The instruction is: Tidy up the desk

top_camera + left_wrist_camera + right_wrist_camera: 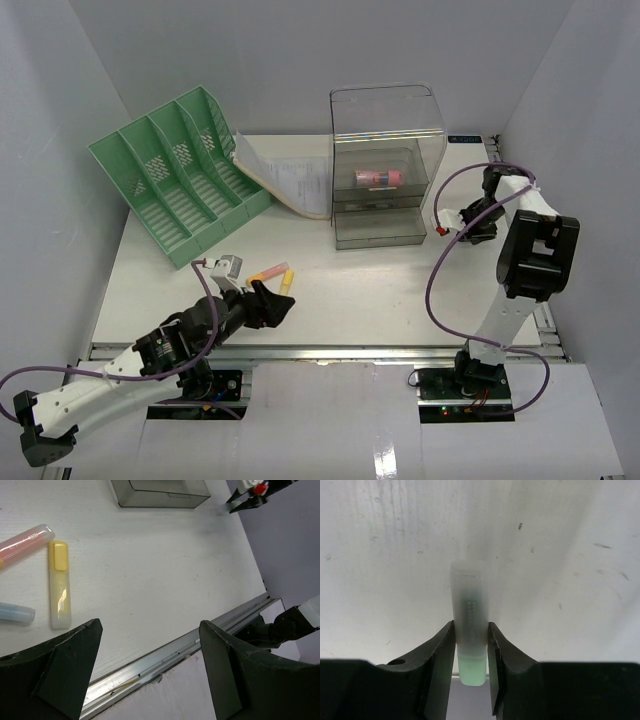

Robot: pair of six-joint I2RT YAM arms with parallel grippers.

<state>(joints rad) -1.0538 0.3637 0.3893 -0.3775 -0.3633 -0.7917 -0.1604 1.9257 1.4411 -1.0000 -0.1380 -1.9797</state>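
On the white desk (380, 290), my right gripper (470, 630) is shut on a green highlighter (468, 615). Its frosted end points away from the camera, and the black fingers (441, 655) press both sides of its barrel. From above, that gripper (447, 222) sits at the desk's right side, beside the clear drawer unit (385, 165). My left gripper (150, 627) is open and holds nothing, hovering over the desk. Just beyond it lie a yellow highlighter (59, 585), a pink one (25, 542) and a blue one (15, 614).
A green file sorter (180, 170) lies tilted at the back left, with papers (290, 180) leaning beside it. The clear drawer unit holds a pink item (377, 177). Pale walls enclose the desk on three sides.
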